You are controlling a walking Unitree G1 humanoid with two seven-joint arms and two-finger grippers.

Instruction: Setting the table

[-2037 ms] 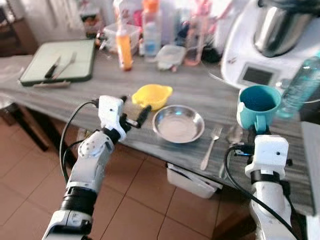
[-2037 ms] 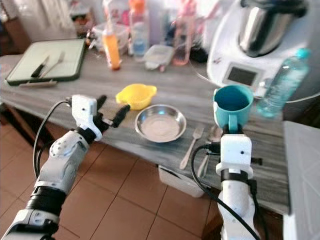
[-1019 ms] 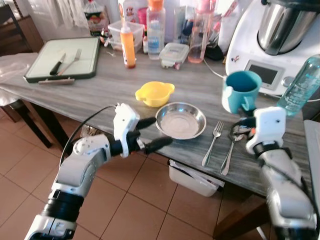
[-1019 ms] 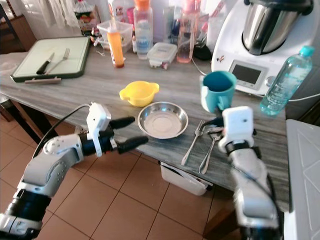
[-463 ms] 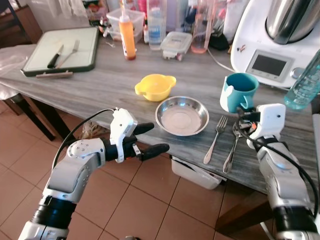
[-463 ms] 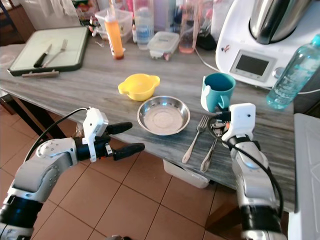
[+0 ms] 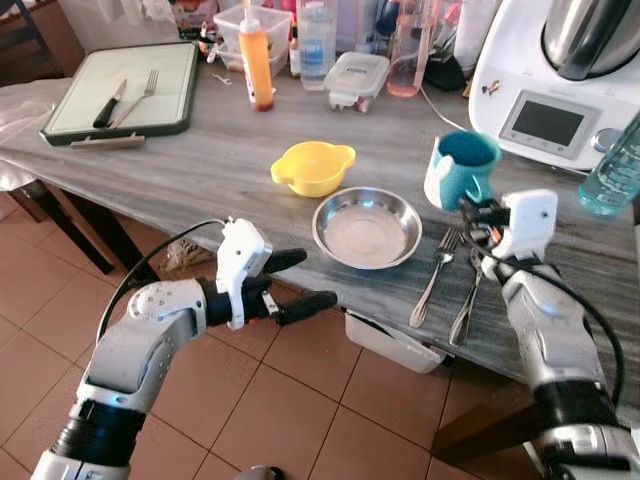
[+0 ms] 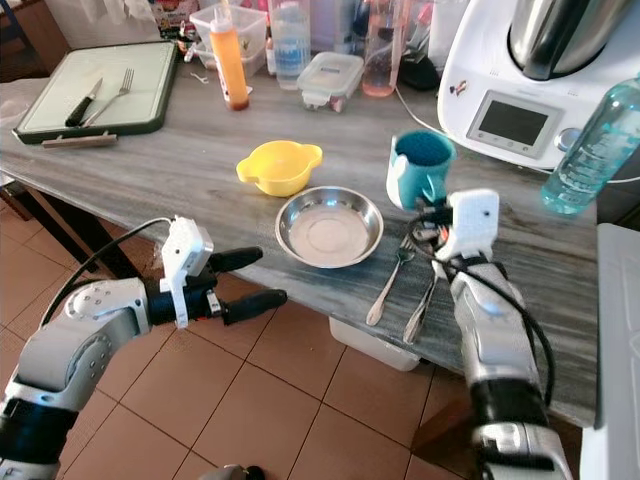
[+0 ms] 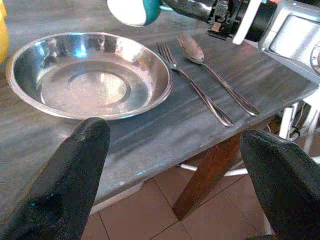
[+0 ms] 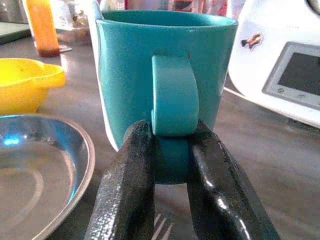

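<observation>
- The right gripper (image 10: 170,165) is pinching the handle of the teal mug (image 7: 460,168), with one black finger on each side.
- Two seconds ago the mug was high up, near the right end of the tabletop (image 7: 200,160). Half a second ago it was low, above the fork and spoon. Now it has moved a little left, toward the middle of the front edge.
- The left wrist view shows the bottom of the mug, so I think it is not down on the tabletop yet.
- The mug hangs just above the tops of the fork (image 7: 432,278) and spoon (image 7: 470,290), beside the far right rim of the metal bowl (image 7: 367,226).
- The left gripper (image 7: 290,282) has its fingers spread wide and holds nothing. It has moved back from the yellow bowl to the front edge, low down by the bowl.
- The yellow bowl (image 7: 313,167) sits just behind the metal bowl.
- I think the mug is nearly in its place. The robot must set it down clear of the fork and spoon, so it stands flat.
</observation>
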